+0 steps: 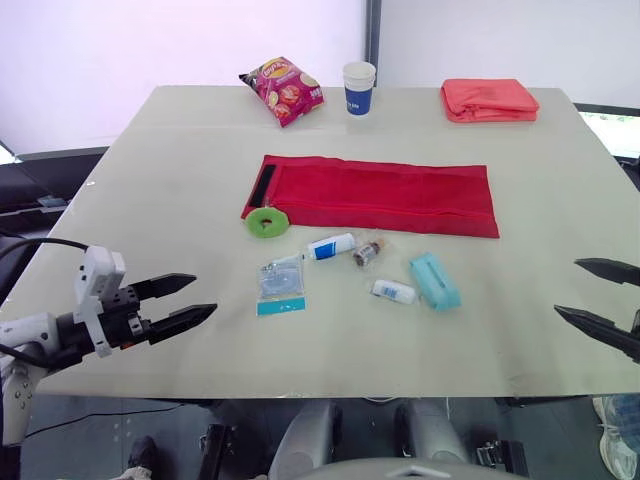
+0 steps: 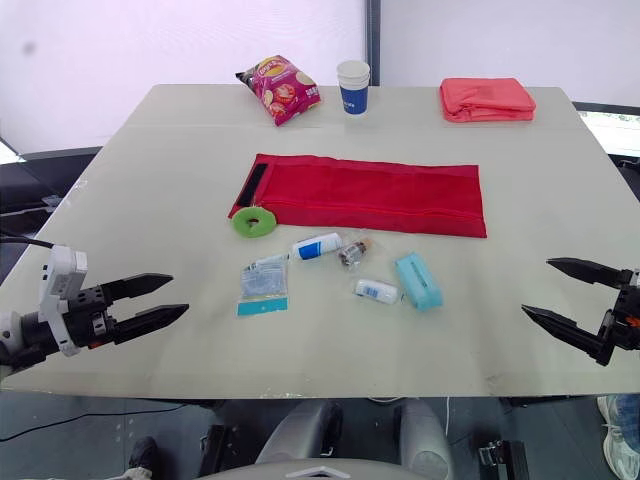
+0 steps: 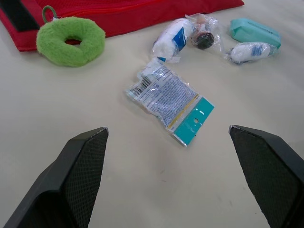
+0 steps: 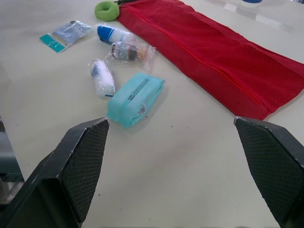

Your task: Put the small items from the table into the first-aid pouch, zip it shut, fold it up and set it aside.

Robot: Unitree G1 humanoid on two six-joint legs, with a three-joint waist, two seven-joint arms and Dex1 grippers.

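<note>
The red first-aid pouch [image 1: 380, 195] lies unfolded flat across the middle of the table, a green fuzzy ring [image 1: 266, 222] at its left end. In front of it lie a clear packet with a teal tab [image 1: 280, 284], a white-and-blue roll [image 1: 331, 246], a small brown vial in plastic [image 1: 367, 251], a small white roll [image 1: 393, 291] and a teal tissue pack [image 1: 435, 280]. My left gripper [image 1: 186, 302] is open near the table's front left edge, short of the packet [image 3: 170, 98]. My right gripper [image 1: 598, 296] is open at the front right, apart from the tissue pack [image 4: 135, 98].
At the table's far edge stand a chip bag [image 1: 283, 89], a blue-and-white paper cup [image 1: 359, 88] and a folded red-orange cloth [image 1: 489, 100]. Bare tabletop lies to the left and right of the pouch.
</note>
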